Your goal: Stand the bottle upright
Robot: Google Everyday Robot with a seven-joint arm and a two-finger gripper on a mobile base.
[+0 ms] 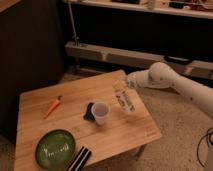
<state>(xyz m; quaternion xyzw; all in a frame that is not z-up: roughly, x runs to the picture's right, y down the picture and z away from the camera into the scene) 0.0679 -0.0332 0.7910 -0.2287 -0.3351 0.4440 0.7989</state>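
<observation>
The bottle (pixel 125 101) is held up right of centre over the table (pixel 60 125), long axis running up-left to down-right, beside the cup (pixel 100 112); the gripper (pixel 121 85) sits at its upper end. It is pinching the bottle.
</observation>
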